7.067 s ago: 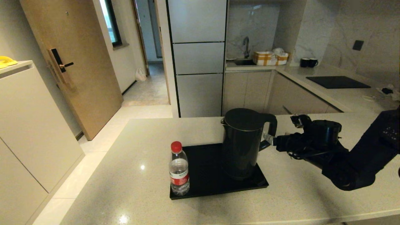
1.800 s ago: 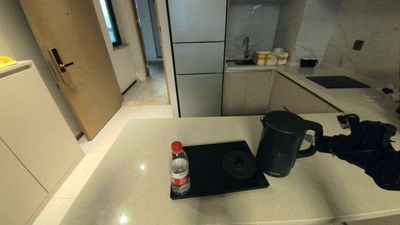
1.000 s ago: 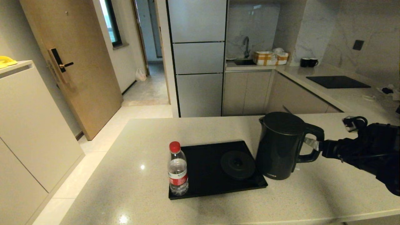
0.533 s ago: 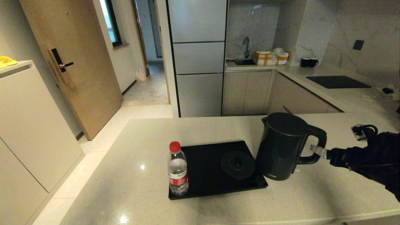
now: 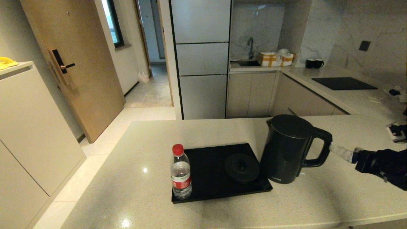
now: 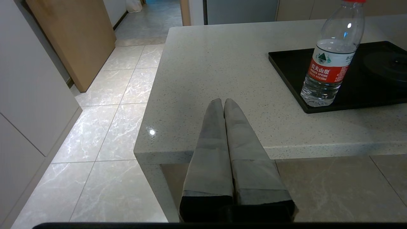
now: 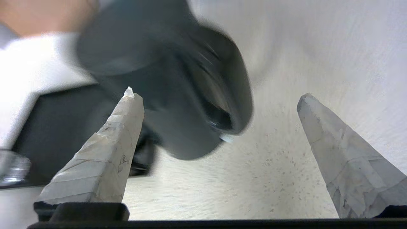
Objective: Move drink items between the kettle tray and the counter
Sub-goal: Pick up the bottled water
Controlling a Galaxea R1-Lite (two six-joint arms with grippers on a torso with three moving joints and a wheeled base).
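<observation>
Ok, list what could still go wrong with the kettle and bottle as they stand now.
1. The kettle stands on the counter hard against the tray's right edge; if its foot overlaps the rim, it may rock.
2. The open right gripper is just beside the handle; a sideways swing could clip it.
3. The water bottle sits at the tray's near-left corner, so a clumsy grasp could tip it off.

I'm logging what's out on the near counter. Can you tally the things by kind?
Kettle: 1
Water bottle: 1
Tray: 1
Kettle base disc: 1
Total: 4
</observation>
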